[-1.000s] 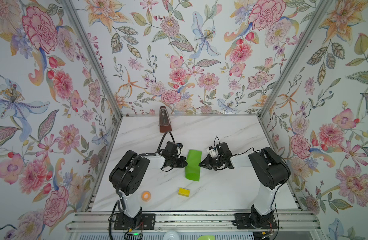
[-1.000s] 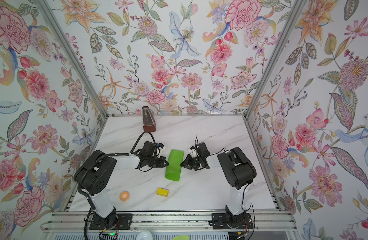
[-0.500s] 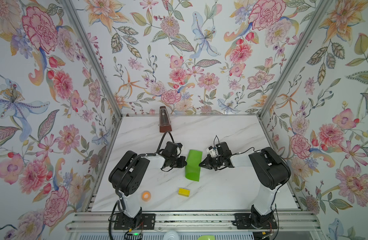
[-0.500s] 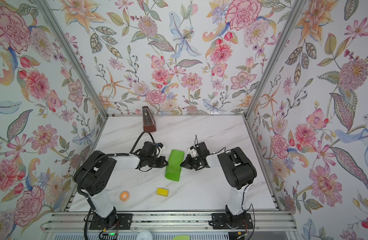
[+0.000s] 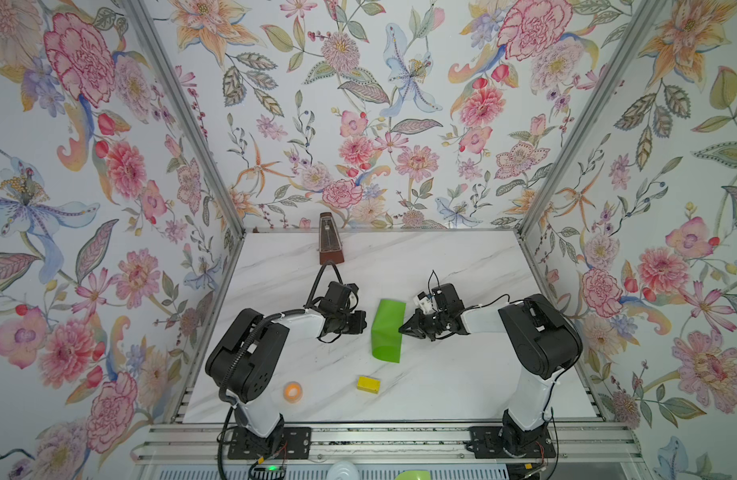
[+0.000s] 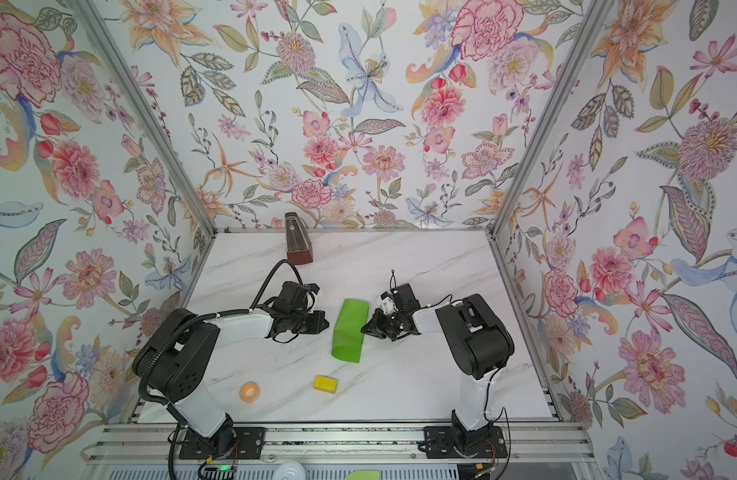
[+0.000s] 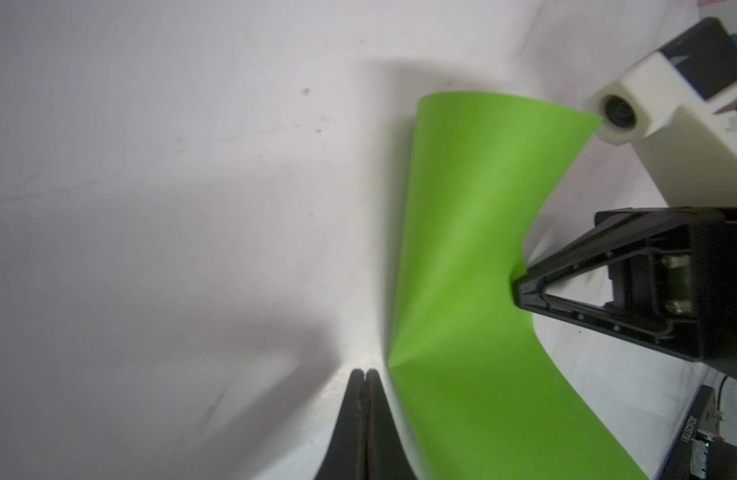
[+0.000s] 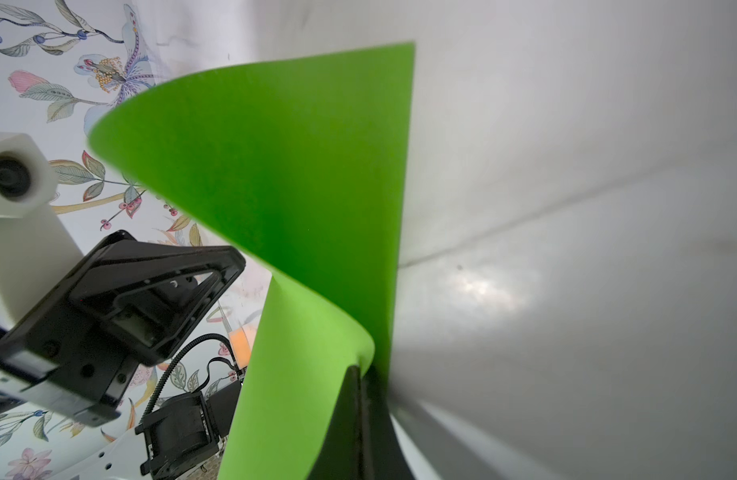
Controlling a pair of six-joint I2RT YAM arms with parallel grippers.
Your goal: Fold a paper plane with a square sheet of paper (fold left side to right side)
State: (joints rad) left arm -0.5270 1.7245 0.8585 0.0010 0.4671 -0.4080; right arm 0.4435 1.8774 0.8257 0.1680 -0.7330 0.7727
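Note:
The square sheet of paper (image 5: 387,330) (image 6: 350,330) is lime green and lies mid-table, curled over loosely so its left side rests on its right side. No paper plane shape shows. My right gripper (image 5: 401,329) (image 8: 361,368) is shut on the paper's right edge, jaws stacked flat near the table; the edge dents inward at its tip (image 7: 516,286). The rounded fold (image 7: 400,291) faces my left gripper (image 5: 363,322) (image 7: 364,372), which is shut and empty, a narrow gap from the fold. The upper layer (image 8: 296,187) bulges up, uncreased.
A small yellow block (image 5: 368,384) and an orange tape roll (image 5: 292,392) lie near the front edge. A brown metronome (image 5: 330,245) stands at the back wall. Flowered walls close in the marble table (image 5: 462,374) on three sides.

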